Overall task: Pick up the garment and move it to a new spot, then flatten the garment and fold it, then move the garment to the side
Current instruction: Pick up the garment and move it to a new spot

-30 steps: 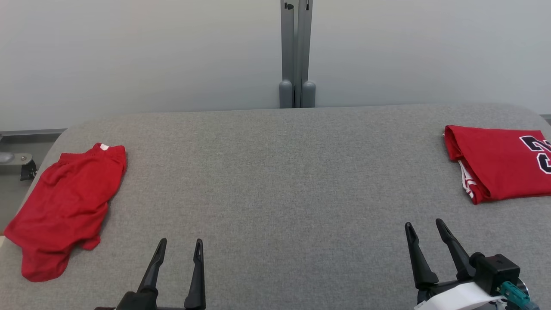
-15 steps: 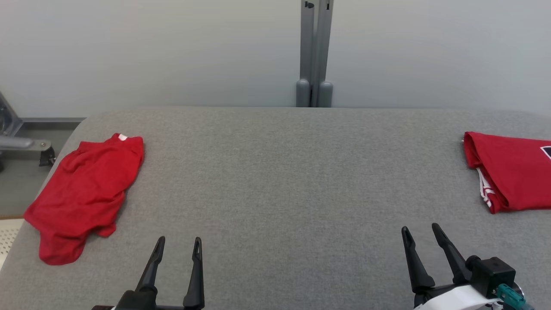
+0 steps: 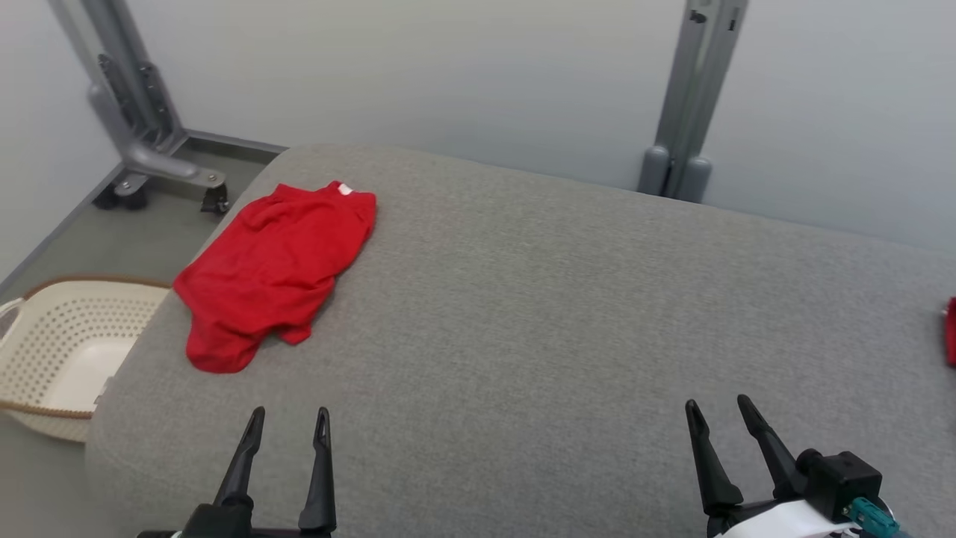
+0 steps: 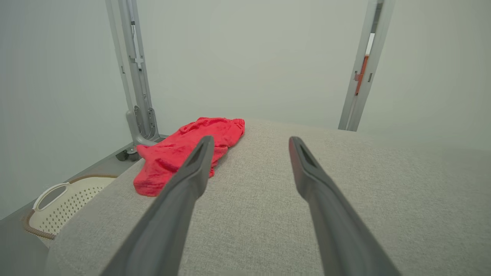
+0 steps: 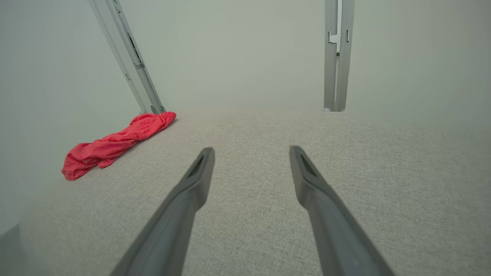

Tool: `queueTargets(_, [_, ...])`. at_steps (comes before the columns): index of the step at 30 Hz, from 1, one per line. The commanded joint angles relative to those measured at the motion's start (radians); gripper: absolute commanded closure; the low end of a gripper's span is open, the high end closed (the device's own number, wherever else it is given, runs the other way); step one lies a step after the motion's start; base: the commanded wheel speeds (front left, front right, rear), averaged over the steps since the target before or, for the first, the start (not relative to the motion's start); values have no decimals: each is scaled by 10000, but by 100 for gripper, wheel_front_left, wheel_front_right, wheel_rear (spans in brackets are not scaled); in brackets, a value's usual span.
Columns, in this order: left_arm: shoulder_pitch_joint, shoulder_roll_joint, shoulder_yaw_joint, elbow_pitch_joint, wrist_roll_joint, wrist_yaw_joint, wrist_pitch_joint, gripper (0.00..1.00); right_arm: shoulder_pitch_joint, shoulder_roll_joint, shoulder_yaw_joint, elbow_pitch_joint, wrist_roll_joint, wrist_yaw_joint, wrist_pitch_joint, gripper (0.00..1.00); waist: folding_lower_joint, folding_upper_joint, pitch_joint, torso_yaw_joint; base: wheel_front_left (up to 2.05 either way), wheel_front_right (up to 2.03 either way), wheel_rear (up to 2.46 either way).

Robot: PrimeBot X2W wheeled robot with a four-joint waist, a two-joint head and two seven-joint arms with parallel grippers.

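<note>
The crumpled red garment (image 3: 276, 273) lies near the far left corner of the grey surface (image 3: 523, 314), well apart from both tools. The left tool (image 3: 290, 412) and the right tool (image 3: 717, 403) hover at the near edge, fingers spread apart, empty.

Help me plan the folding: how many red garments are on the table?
2. One crumpled garment lies near the left end of the table; another is a red sliver at the head view's right edge.
</note>
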State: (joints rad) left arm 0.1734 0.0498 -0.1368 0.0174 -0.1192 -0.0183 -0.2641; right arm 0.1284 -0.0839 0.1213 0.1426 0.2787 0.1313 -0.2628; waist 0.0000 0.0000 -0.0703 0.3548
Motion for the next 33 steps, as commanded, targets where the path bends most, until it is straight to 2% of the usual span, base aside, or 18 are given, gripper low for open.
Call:
queueTargets(1, [144, 17, 90, -51, 67, -8, 1, 0, -79, 11, 74, 27, 8, -11, -21, 0, 0, 0, 105, 1170, 0, 0, 0])
queueTargets(6, [140, 15, 305, -357, 10, 177, 1, 0, -405, -139, 367, 145, -83, -9, -22, 0, 0, 0, 392, 1413, 0, 0, 0])
queueTargets(10, [-309, 72, 405, -658, 329, 77, 1, 0, -509, -304, 402, 128, -77, -9, -22, 0, 0, 0, 683, 1537, 0, 0, 0])
queueTargets(14, [-1781, 319, 607, -837, 353, -251, 1, 0, -579, -725, 249, -3, -206, -9, -22, 0, 0, 0, 1425, 1603, 0, 0, 0])
queueTargets(17, [-3341, 621, 826, -426, 109, -488, 160, 0, -794, -1122, 215, -104, -316, -9, -22, 0, 0, 0, 2055, 1432, 0, 0, 0])
queueTargets(23, [-7012, 1195, 1272, 1549, -642, -702, 2547, 0, -1336, -1987, 9, -400, -472, -9, -22, 0, 0, 0, 3645, 986, 0, 0, 0])
queueTargets(26, [-8891, 1164, 1236, 3050, -1203, -851, 3555, 0, -1720, -2389, -160, -561, -562, -9, -22, 0, 0, 0, 4421, 837, 0, 0, 0])
queueTargets(33, [-11984, 1406, 990, 6619, -2445, -1101, 5089, 0, -2499, -2929, -398, -865, -752, -9, -22, 0, 0, 0, 5844, 272, 0, 0, 0])
